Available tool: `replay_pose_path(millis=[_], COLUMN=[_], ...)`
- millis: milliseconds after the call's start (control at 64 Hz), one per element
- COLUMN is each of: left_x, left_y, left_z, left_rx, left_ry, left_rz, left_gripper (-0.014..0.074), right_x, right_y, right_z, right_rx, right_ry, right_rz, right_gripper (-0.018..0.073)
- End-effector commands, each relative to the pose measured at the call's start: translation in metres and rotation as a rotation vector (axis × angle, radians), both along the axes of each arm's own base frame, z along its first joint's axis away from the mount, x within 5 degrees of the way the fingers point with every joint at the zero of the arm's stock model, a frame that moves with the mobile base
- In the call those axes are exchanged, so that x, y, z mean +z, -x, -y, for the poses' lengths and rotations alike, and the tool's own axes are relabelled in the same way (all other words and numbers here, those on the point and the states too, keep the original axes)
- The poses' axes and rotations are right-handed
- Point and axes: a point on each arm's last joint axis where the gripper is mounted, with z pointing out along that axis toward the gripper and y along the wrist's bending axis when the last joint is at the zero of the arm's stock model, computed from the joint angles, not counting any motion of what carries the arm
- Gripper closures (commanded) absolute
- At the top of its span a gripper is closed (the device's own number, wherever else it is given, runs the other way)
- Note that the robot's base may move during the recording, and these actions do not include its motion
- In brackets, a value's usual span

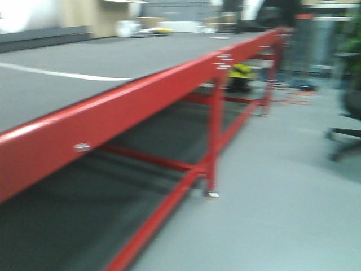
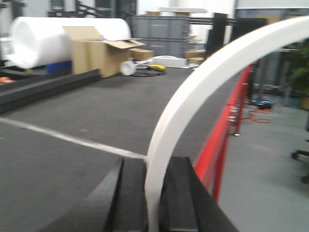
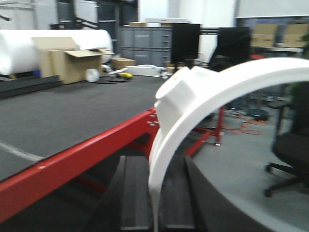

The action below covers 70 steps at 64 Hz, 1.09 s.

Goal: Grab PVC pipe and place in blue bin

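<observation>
In the left wrist view a white PVC pipe arc (image 2: 193,92) rises from between the black fingers and curves up to the right. My left gripper (image 2: 152,164) is shut on its lower end, above the grey table mat. In the right wrist view a second white PVC pipe arc (image 3: 217,92), with a blocky lump near its top left, is clamped in my right gripper (image 3: 154,162), which hangs over the red table rail and the floor. A small blue shape (image 2: 58,66) sits under the white roll; I cannot tell whether it is the blue bin. Neither gripper shows in the front view.
The long table has a grey mat (image 1: 84,62) with a white tape line (image 2: 72,140) and a red rail (image 1: 141,107). A cardboard box (image 2: 96,55) and a big white roll (image 2: 43,38) stand at the far end. An office chair (image 3: 289,154) stands on the floor.
</observation>
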Motion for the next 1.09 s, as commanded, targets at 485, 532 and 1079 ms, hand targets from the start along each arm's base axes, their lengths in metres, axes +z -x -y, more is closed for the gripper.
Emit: replay_pose_path(millis=[485, 532, 1079], left_x=[0.0034, 0.0034, 0.0034], left_y=[0.0009, 0.0009, 0.0009], left_z=[0.0006, 0.0006, 0.0006], left_rx=[-0.005, -0.005, -0.005], left_ry=[0.018, 0.018, 0.018], left_rz=[0.032, 0.032, 0.032], left_gripper=[0.0707, 0.0707, 0.0707], right_x=[0.0055, 0.0055, 0.0055], right_y=[0.003, 0.003, 0.003], right_z=[-0.0003, -0.0003, -0.0003], right_rx=[-0.003, -0.003, -0.003], right_ry=[0.012, 0.012, 0.012], right_rz=[0.039, 0.039, 0.039], right_gripper=[0.0727, 0.0727, 0.0727])
